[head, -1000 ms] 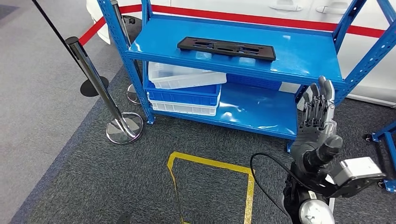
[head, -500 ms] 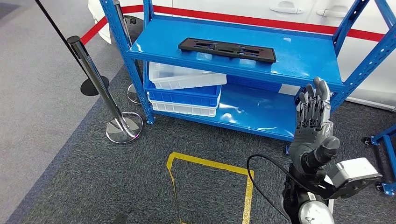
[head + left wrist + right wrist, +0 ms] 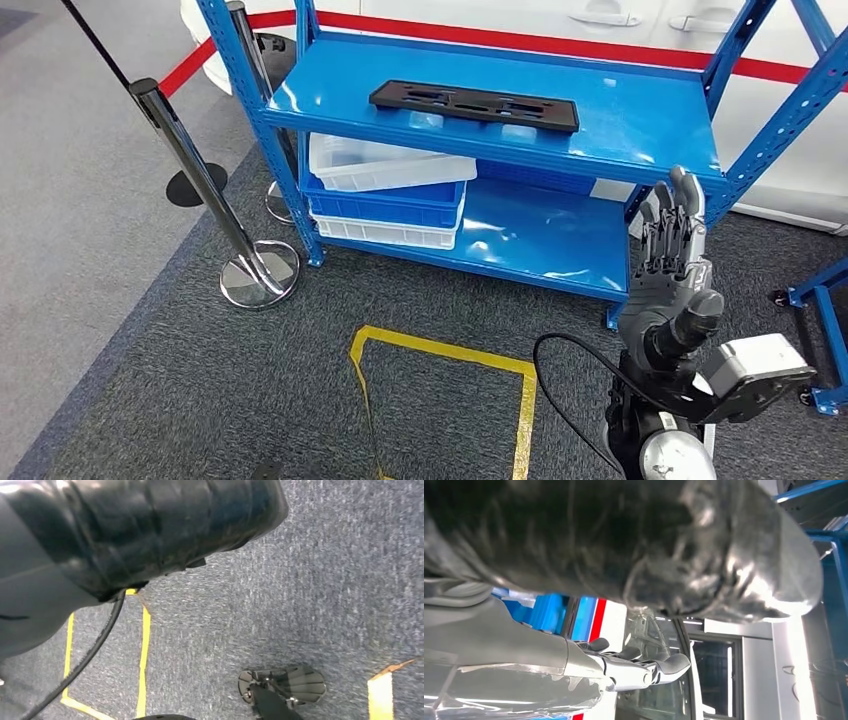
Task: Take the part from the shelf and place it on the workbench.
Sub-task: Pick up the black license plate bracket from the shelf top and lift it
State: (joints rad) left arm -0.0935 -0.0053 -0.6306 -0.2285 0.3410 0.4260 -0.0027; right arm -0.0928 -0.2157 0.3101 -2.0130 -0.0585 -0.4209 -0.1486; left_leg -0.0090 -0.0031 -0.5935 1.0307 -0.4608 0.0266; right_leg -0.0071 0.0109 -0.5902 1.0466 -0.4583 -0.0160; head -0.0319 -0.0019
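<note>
A long flat black part (image 3: 474,105) with cut-outs lies on the top board of the blue shelf (image 3: 640,125). My right hand (image 3: 672,265) is raised in front of the shelf's right front post, well to the right of the part and lower than it. Its fingers (image 3: 678,215) point straight up and hold nothing. The right wrist view shows the same fingers (image 3: 639,667) stretched out and empty. My left hand (image 3: 125,525) is a dark glossy bulk close to the left wrist camera, above grey carpet, and its fingers are hidden.
The lower shelf board carries a white bin (image 3: 385,160) stacked on a blue bin (image 3: 385,205). A chrome barrier post (image 3: 195,180) stands to the left of the shelf. Yellow tape (image 3: 440,350) marks a box on the carpet. A white car (image 3: 560,20) is behind, a blue cart (image 3: 822,300) at right.
The whole picture has shifted slightly to the left, so the camera moved. My right hand stays raised with straight fingers, at about the same height against the shelf as a second ago.
</note>
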